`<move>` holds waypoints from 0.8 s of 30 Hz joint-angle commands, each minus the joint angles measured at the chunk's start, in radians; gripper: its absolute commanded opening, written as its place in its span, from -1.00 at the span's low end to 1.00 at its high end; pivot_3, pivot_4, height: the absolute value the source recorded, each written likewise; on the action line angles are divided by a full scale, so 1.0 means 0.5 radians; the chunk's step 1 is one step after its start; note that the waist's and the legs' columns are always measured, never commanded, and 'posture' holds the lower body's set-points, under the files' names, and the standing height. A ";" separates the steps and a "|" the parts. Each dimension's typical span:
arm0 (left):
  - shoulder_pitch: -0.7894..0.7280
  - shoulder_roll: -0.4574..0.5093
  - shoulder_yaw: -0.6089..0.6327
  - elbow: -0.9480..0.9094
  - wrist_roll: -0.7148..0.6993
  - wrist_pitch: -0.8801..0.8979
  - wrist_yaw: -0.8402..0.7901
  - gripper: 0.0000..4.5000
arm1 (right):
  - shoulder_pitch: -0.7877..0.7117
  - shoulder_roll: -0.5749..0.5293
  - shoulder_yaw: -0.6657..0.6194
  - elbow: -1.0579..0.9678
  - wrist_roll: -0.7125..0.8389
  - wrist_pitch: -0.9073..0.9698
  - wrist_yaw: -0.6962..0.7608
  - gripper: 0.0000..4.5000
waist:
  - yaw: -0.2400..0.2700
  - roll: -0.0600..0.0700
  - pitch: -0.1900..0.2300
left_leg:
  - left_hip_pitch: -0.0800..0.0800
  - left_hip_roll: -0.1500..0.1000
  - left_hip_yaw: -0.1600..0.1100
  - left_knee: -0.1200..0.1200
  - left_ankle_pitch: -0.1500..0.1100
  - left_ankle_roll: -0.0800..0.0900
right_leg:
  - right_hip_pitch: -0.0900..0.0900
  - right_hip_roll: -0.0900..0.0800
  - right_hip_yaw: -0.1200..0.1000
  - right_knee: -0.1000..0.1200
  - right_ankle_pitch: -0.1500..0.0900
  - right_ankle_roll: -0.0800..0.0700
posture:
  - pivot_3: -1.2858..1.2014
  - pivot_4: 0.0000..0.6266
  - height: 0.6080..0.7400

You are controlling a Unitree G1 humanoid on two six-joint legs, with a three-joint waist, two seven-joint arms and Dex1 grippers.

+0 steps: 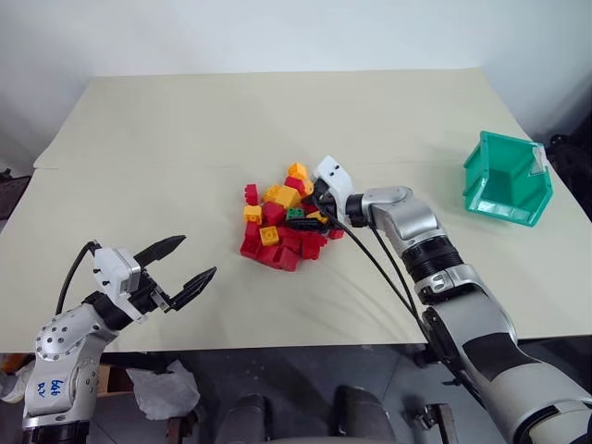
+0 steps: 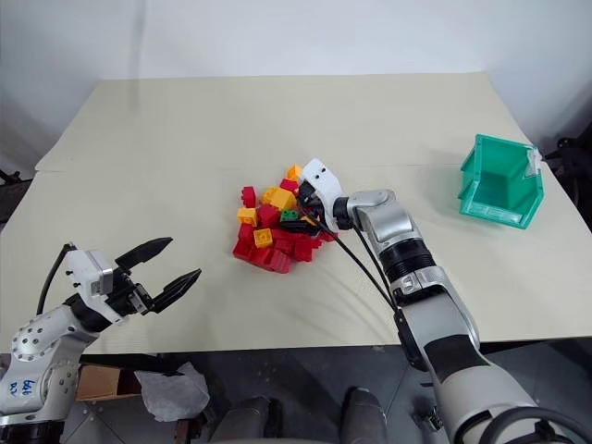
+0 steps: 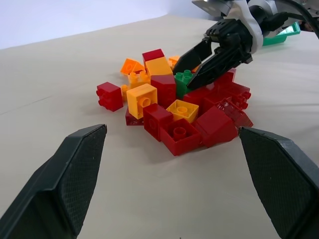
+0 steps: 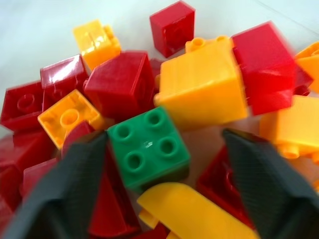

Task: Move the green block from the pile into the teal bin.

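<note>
Four studs on green block (image 4: pixel 148 146) (right wrist view), right fingers (image 3: pixel 197 54) spread astride it, left fingers (image 1: pixel 174 246) released

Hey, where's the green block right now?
The green block sits studs-up in the pile of red and yellow-orange bricks mid-table, between the right gripper's open fingers, beside a large yellow-orange brick.

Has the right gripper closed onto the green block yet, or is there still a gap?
Not yet, there is still a gap. In the right wrist view the right gripper straddles the green block; the one finger meets its edge in the picture, with a gap to the other.
</note>
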 commanded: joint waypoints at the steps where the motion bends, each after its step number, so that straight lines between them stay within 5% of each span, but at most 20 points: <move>1: 0.010 -0.010 0.017 -0.066 -0.012 -0.033 0.014 1.00 | -0.065 -0.024 0.038 -0.005 -0.041 -0.065 0.138 0.11 | 0.000 0.000 0.000 | 0.000 0.000 0.000 0.000 0.000 0.000 | 0.000 0.001 0.000 0.000 0.000 0.000 | 0.03 -0.52 1.00; 8: 0.015 -0.010 0.021 -0.069 -0.011 -0.032 0.016 1.00 | -0.121 -0.020 0.020 0.110 -0.095 -0.164 0.184 0.11 | 0.000 0.000 0.000 | 0.000 0.003 0.000 0.000 -0.001 -0.002 | 0.000 0.004 0.001 0.000 0.001 -0.001 | 0.03 -0.52 1.00; 12: 0.007 -0.008 0.019 -0.067 -0.012 -0.031 0.016 1.00 | -0.143 -0.006 -0.025 0.164 -0.077 -0.222 0.166 -0.30 | 0.000 0.000 0.000 | 0.000 0.004 0.001 0.000 -0.001 -0.002 | 0.000 0.004 0.001 -0.001 0.001 -0.001 | 0.03 -0.52 1.00; 15: -0.006 -0.005 0.008 -0.077 -0.015 -0.028 0.014 1.00 | -0.129 -0.020 -0.087 0.131 -0.039 -0.250 0.168 -0.36 | 0.000 0.000 0.000 | 0.000 0.005 0.001 0.000 -0.002 -0.003 | 0.000 0.005 0.001 -0.001 0.001 -0.002 | 0.03 -0.52 1.00; 22: -0.080 0.007 -0.067 -0.141 -0.044 0.025 -0.013 1.00 | 0.159 -0.198 -0.325 -0.479 0.298 -0.231 0.473 -0.36 | 0.015 0.000 0.000 | 0.000 0.008 0.001 0.001 -0.002 -0.004 | 0.000 0.007 0.001 -0.002 0.001 -0.003 | 0.03 -0.52 1.00; 24: -0.152 0.008 -0.159 -0.184 -0.047 0.059 -0.050 1.00 | 0.295 -0.341 -0.539 -0.684 0.398 -0.181 0.366 -0.36 | 0.022 0.000 0.000 | -0.001 0.008 0.001 0.001 -0.002 -0.004 | 0.000 0.007 0.001 -0.003 0.001 -0.003 | 0.03 -0.52 1.00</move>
